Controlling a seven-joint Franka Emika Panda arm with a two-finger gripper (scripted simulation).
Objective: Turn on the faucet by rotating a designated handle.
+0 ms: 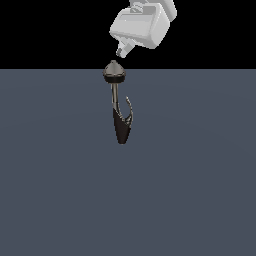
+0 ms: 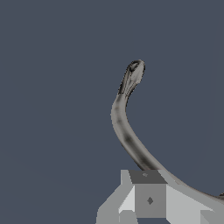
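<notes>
The pincer (image 1: 121, 51) hangs just above the pointed top of the faucet (image 1: 119, 107). Only a small grey tip pokes out from under the big white robot arm (image 1: 142, 22) in the exterior view. In the wrist view I see blocky grey finger parts (image 2: 148, 199) low in the picture. I cannot tell if the pincer is open or closed. Nothing seems to be held in it.

The faucet stands alone on the flat blue-grey floor (image 1: 200, 190). It has a dark brown cone at the bottom, a thin grey stem, and a fat round top with a point. The handle (image 1: 130, 111) is a thin, curved silver sliver. It branches up from the cone on the exterior view's right side of the stem. It is much lower than the pincer, so the two are well apart. In the wrist view a long curved grey piece (image 2: 124, 127) bends past the pincer, but I am not sure which part of the faucet it is.

I think the job is at the reaching step. The handle looks untouched.

Next, I think the pincer needs to go down beside the fat top without bumping it. Then it needs to get next to the thin handle and push it around the cone. The handle is skinny, so the pincer could slip off.
</notes>
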